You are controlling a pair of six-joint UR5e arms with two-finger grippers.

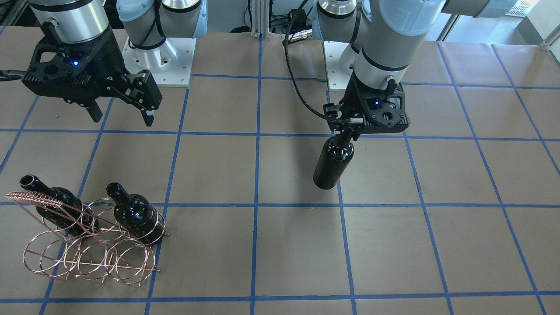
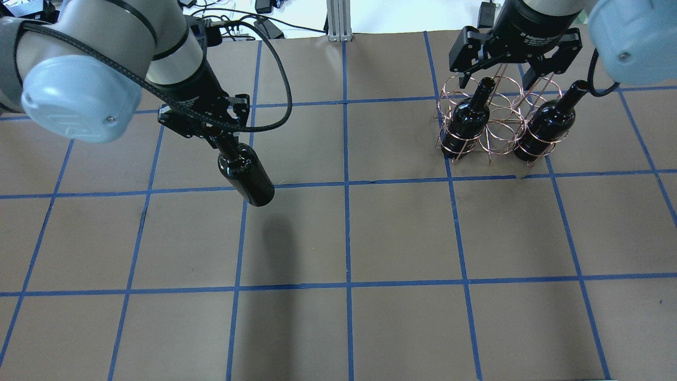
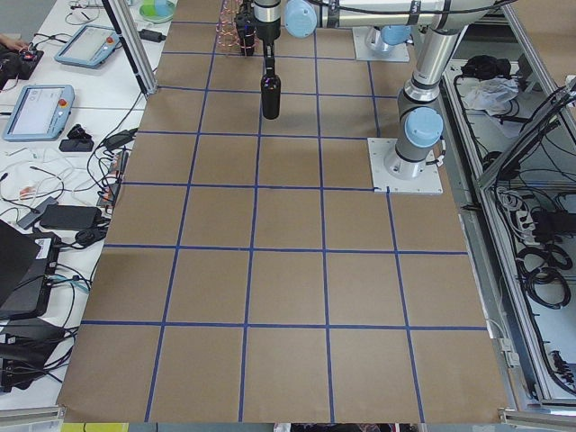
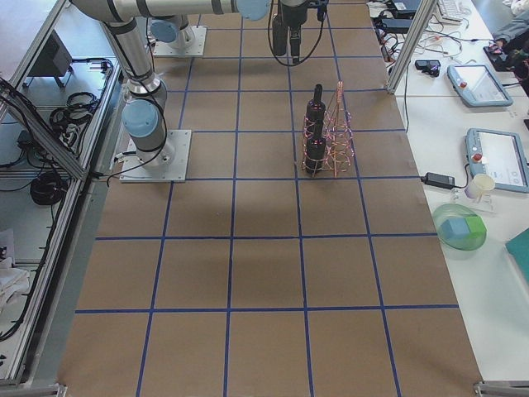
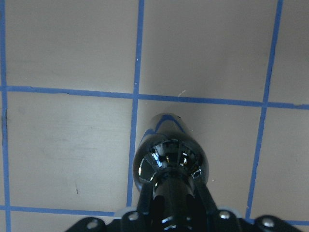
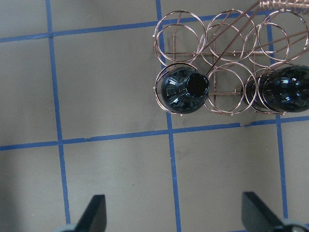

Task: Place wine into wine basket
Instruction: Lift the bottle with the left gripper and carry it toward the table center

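My left gripper (image 2: 219, 138) is shut on the neck of a glossy black wine bottle (image 2: 246, 174) and holds it above the table, left of the middle. The left wrist view looks down the bottle (image 5: 169, 154) at bare paper below. The copper wire wine basket (image 2: 497, 121) stands at the far right. Two more black bottles (image 2: 465, 119) (image 2: 545, 124) stand in its outer loops, and the loop between them holds nothing. My right gripper (image 2: 497, 79) is open and empty, hovering above the basket (image 6: 227, 72).
The table is covered in brown paper with a blue tape grid (image 2: 346, 182). The arm bases (image 1: 157, 57) sit at the robot's side. Tablets and cables lie on side benches (image 3: 45, 99) beyond the table's ends.
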